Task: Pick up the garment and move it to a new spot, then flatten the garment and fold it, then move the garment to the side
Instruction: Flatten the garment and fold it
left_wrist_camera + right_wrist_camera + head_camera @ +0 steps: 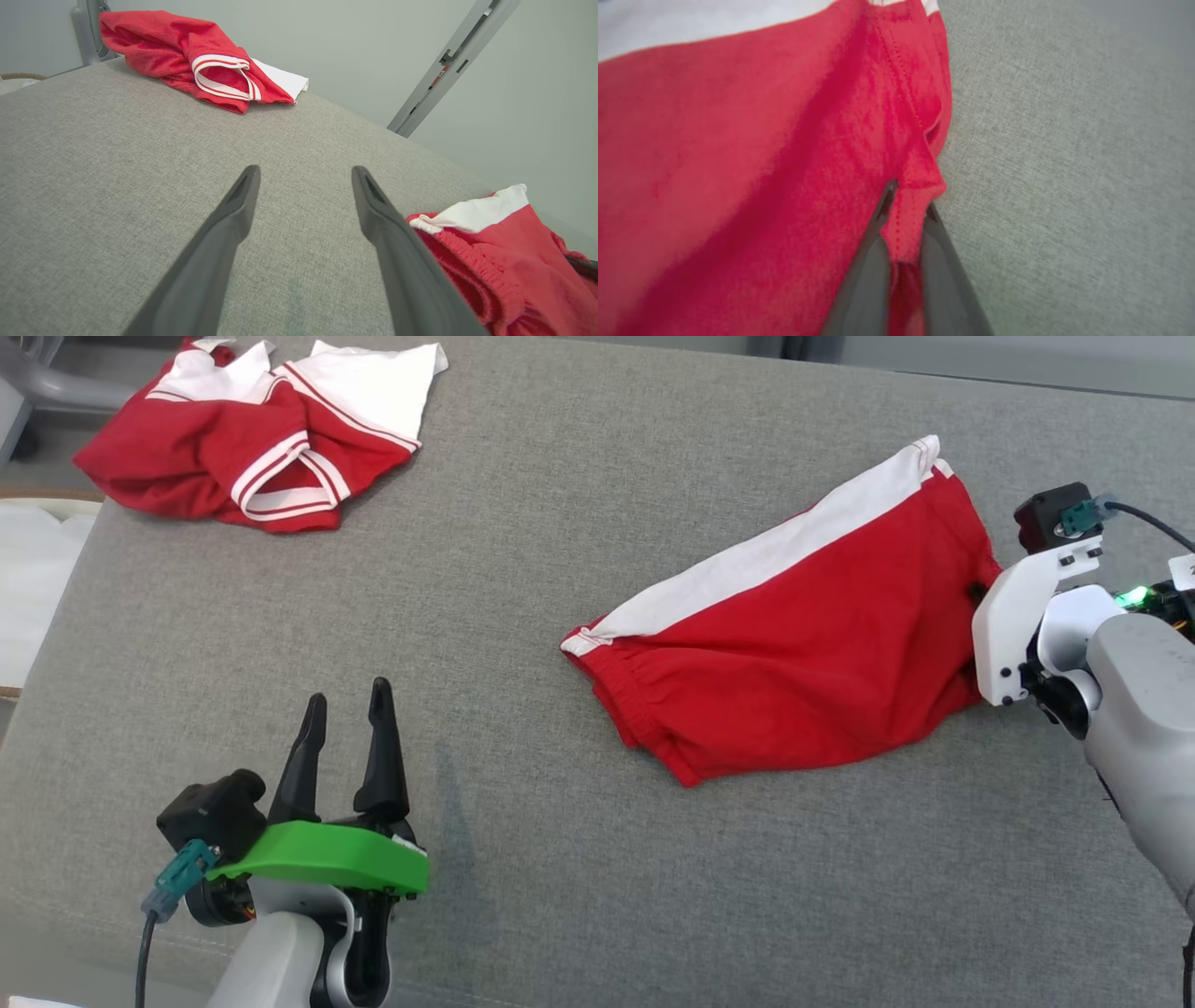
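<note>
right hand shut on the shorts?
Shut: right hand pinches a fold of the shorts at their edge, fingers close together.

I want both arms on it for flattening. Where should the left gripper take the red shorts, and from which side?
Grip the gathered waistband of the red shorts, near its white-striped corner, coming low from the robot's left. That thick edge faces the open left gripper and lies opposite the edge pinched by the right gripper, so pulling apart should spread the cloth.
</note>
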You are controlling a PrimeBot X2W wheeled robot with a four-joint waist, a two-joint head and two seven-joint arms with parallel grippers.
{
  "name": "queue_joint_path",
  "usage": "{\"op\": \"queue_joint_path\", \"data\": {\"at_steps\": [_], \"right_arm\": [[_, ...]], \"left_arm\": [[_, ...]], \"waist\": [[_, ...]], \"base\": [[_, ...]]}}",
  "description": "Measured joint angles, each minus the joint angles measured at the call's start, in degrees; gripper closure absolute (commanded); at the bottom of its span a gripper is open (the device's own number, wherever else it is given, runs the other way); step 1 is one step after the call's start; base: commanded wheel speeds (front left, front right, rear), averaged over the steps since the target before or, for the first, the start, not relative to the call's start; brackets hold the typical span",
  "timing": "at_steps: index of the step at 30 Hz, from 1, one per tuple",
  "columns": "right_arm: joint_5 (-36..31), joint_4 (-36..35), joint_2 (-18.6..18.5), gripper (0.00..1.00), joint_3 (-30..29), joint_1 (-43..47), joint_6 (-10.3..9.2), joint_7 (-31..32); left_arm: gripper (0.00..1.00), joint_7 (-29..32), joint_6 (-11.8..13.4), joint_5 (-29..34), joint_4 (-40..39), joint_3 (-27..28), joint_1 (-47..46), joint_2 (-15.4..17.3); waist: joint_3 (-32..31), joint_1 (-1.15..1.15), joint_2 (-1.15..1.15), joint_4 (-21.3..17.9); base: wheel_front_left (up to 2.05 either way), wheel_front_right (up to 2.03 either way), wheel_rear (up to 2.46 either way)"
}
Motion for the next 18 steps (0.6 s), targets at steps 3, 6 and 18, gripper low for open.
{"op": "queue_joint_path", "data": {"at_steps": [3, 6, 18], "right_arm": [[1.56, -0.13, 0.80, 1.00, -0.09, 1.01, -0.01, -2.89], [2.59, -0.40, 1.76, 1.00, -0.24, 1.66, 0.00, -5.45], [6.06, -2.58, 2.87, 1.00, -3.23, 9.56, 0.01, -18.20]], "left_arm": [[0.00, 0.00, -0.83, 1.58, -0.03, 0.80, 0.08, -0.34], [0.00, 0.00, -1.11, 2.69, -0.01, 1.20, 0.14, -0.37], [0.00, 0.00, -1.82, 5.53, -0.19, 1.13, 2.93, -1.04]], "waist": [[-0.68, 0.00, 0.00, -1.04], [-1.37, 0.00, 0.00, -2.19], [-5.13, 0.00, 0.00, -9.94]], "base": [[0.00, 0.00, 0.00], [0.00, 0.00, 0.00], [0.00, 0.00, 0.00]]}}
